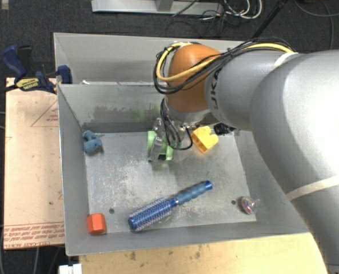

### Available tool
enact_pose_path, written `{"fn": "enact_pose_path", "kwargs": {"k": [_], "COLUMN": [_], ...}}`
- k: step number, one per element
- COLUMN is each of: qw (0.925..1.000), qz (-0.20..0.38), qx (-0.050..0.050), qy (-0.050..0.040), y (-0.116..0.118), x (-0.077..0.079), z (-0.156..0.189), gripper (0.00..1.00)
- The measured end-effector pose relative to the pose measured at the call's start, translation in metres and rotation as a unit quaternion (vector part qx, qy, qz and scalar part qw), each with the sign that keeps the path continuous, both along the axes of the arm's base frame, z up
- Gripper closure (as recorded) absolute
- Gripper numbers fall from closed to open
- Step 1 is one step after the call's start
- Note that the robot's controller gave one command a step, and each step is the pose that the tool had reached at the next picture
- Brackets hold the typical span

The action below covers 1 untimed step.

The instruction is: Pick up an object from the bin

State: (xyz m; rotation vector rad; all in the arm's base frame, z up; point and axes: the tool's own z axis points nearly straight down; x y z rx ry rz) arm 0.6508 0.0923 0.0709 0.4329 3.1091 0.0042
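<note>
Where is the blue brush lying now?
The blue brush lies near the front wall of the bin, at the view's lower middle, between the orange block to its left and a silver thing to its right.

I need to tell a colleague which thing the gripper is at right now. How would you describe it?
In the grey bin, look at the middle of the floor near the back wall, where the gripper hangs. A small light-green thing sits right at it. It is the only green item; its nearest neighbour, on the view's right, is a yellow thing.
</note>
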Motion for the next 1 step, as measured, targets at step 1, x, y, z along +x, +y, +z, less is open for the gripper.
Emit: {"fn": "enact_pose_path", "kwargs": {"k": [1], "qw": [1.0], "qz": [-0.008], "qx": [0.001], "qy": [-0.0039], "y": [0.0118], "x": [-0.0094], "z": [0.1669], "gripper": [1.0]}}
